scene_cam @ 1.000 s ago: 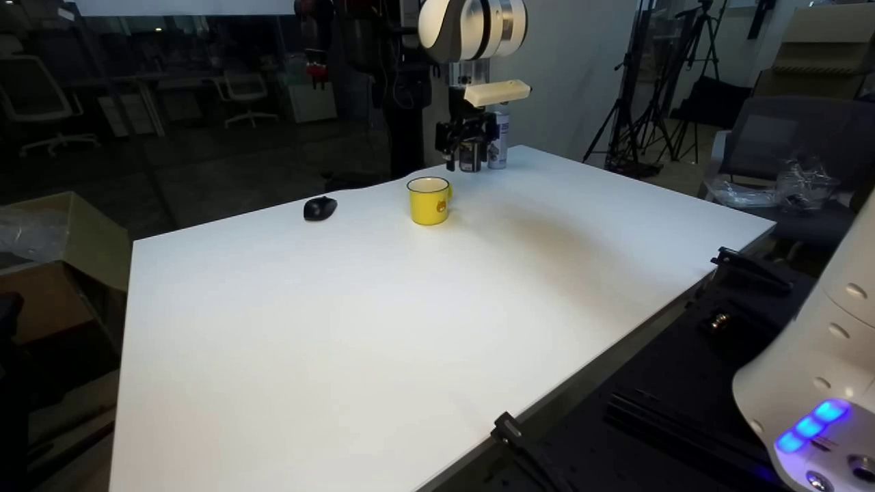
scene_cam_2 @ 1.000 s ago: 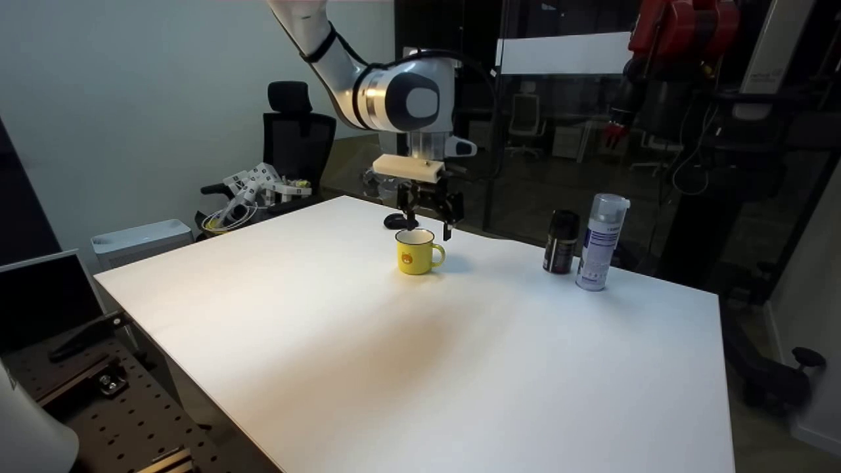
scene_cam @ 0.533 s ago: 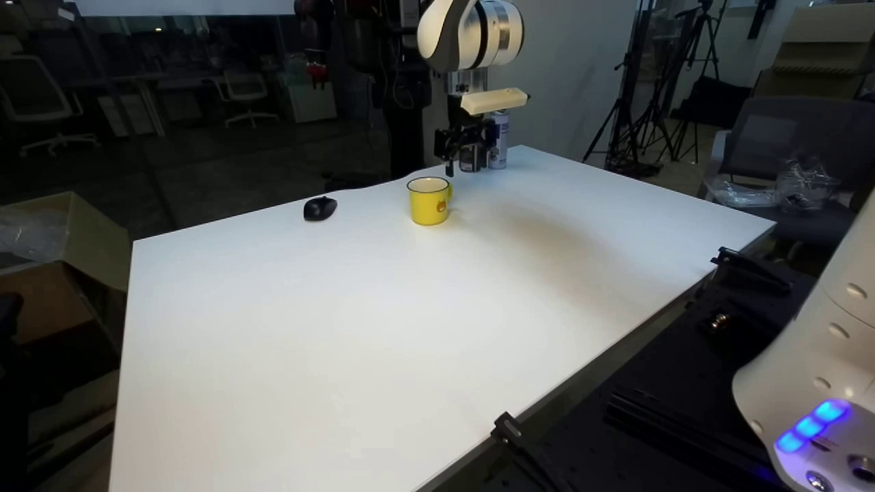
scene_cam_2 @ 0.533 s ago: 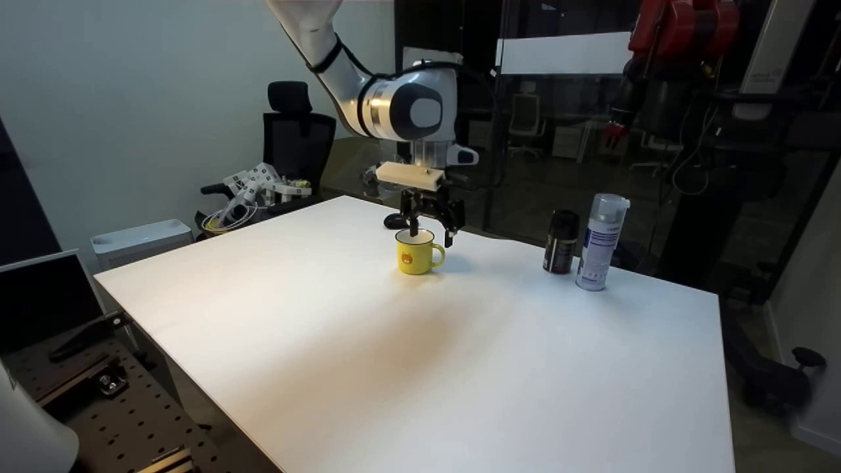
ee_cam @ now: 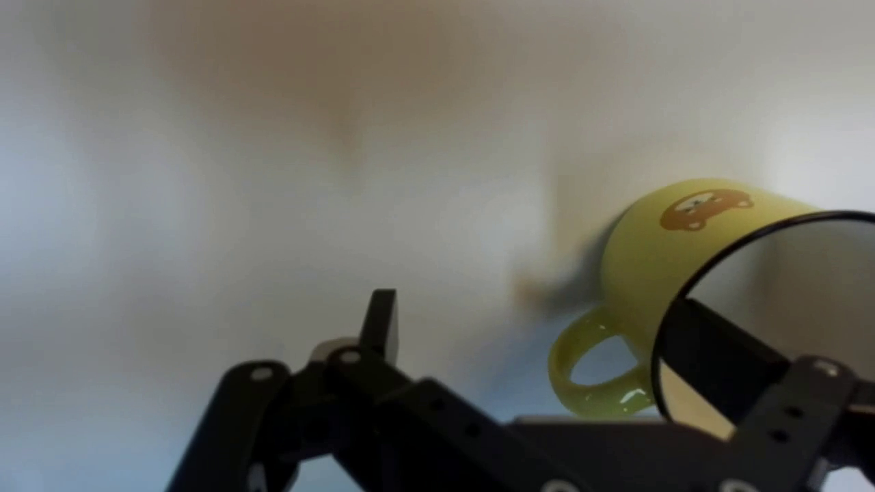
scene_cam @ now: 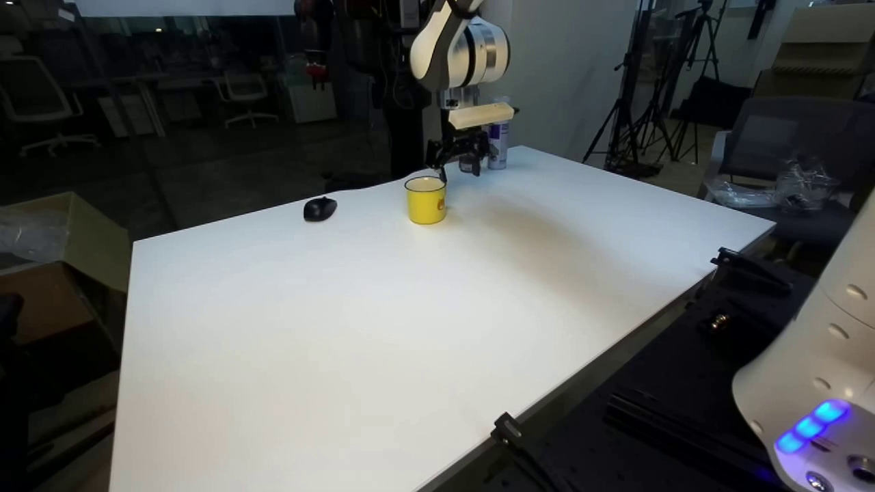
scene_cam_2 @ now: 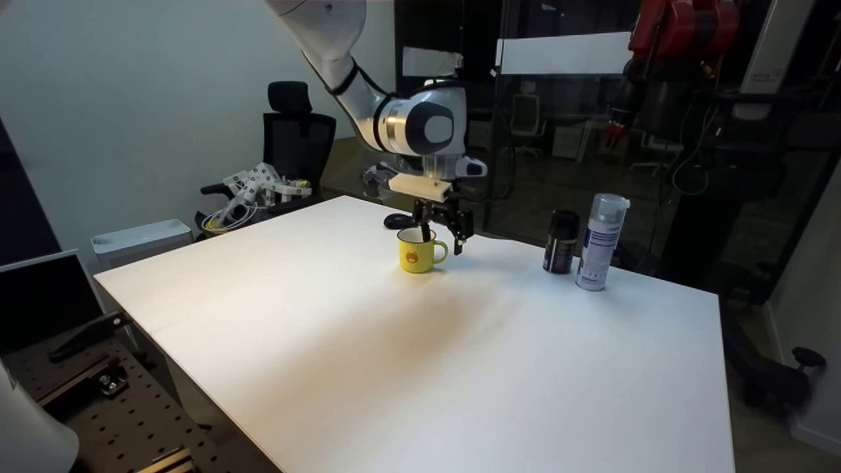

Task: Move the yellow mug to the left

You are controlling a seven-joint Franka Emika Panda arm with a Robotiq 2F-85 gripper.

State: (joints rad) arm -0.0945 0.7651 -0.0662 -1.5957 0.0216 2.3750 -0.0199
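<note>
The yellow mug (scene_cam: 425, 207) stands upright on the white table in both exterior views (scene_cam_2: 412, 259). It has a black rim, a pale inside and a bear print. In the wrist view the mug (ee_cam: 642, 253) is at the right, its handle pointing to the lower left. My gripper (scene_cam_2: 442, 243) is over the mug's handle side, also in an exterior view (scene_cam: 459, 175). Its jaws are wide apart in the wrist view (ee_cam: 533, 301). One finger reaches inside the mug at the rim; the other is outside, beyond the handle. The fingers are not closed on the wall.
A black mouse (scene_cam: 319, 208) lies near the table's (scene_cam: 307, 342) far edge, behind the mug in an exterior view (scene_cam_2: 399, 221). A dark can (scene_cam_2: 560, 243) and a taller spray can (scene_cam_2: 599, 243) stand near the edge on the handle side.
My gripper has come down, and one finger has gone from above the mug to inside it. The mug has shifted and turned very slightly. The jaws stay apart.
</note>
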